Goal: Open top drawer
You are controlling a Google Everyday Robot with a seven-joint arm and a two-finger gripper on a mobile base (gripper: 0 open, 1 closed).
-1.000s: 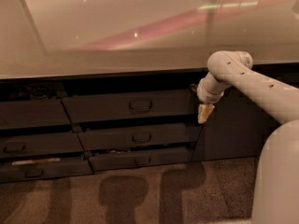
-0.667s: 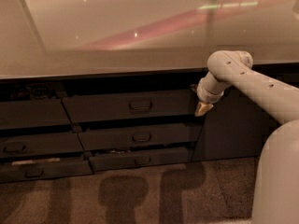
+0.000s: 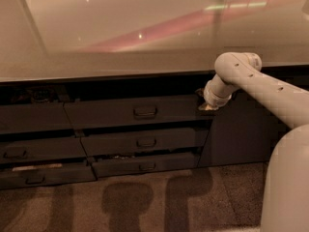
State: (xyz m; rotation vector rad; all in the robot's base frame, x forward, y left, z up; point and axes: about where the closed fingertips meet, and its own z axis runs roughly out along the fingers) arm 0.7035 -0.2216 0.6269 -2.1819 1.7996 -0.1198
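The end effector (image 3: 208, 106) is hanging from the short wrist of the pale arm (image 3: 270, 88), just under the front edge of the surface (image 3: 120, 37). It is sitting right at the upper right corner of the top drawer (image 3: 106, 112). Whether it is actually touching that corner cannot be told, and whether it is apart or together cannot be told either, since the wrist is hiding most of it.

The top drawer's dark grey front is stretching away to the left of the end effector, with a dark gap running along above it, beneath the surface. Its small rectangular handle (image 3: 145, 111) is lying well to the left of the end effector, at about the same height.

Below and to the left of the end effector, two narrower drawer fronts are stacking downward: the middle drawer (image 3: 116, 143) and the bottom drawer (image 3: 120, 167), each showing a like handle. Directly below and to the right, a dark cabinet panel (image 3: 241, 129) is filling the space. Far to the left, another column of drawers (image 3: 34, 151) is standing, the lowest showing a pale strip along its top.

The floor (image 3: 63, 207) is lying well beneath the end effector and carrying two soft shadows. The robot's rounded body (image 3: 287, 187) is filling the lower right corner.
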